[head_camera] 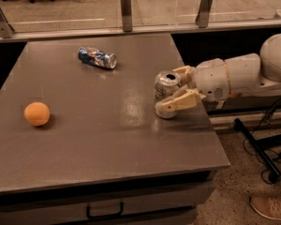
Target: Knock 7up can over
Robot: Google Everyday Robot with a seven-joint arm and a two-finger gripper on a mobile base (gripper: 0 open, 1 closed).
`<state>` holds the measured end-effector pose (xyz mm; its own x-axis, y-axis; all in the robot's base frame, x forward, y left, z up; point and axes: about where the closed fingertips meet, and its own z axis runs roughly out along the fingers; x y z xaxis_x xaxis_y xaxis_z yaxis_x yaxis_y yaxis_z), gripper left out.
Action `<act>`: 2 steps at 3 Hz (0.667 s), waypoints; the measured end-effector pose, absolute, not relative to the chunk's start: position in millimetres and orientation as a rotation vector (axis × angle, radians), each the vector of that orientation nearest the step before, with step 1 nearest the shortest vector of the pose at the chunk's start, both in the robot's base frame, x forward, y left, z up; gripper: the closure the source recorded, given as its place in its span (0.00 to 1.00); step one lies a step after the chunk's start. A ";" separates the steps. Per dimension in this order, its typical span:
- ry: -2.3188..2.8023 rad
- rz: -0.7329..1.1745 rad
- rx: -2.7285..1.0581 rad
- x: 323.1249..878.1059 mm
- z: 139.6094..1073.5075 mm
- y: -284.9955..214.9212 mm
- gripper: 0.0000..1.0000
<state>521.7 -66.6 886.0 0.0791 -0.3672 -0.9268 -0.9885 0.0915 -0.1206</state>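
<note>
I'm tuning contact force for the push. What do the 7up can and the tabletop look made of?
7up can: thin metal, likely aluminium, with a shiny silvery top, a pull-tab and a printed side. Tabletop: hard, smooth grey-brown surface, maybe laminate or coated metal, with a soft glare. The hand, open, straddles the can near the table's edge.

The arm (243, 74) is showing smooth, rounded off-white shells, bulging wide at the far right; the gripper (167, 90), right of centre, is sporting two tapering cream-yellow fingers (180, 101), spread apart.
</note>
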 end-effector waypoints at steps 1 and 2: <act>1.404 0.893 -1.446 523.6 883.8 -58.4 0.64; 1.408 0.812 -1.613 517.1 887.3 -34.7 0.86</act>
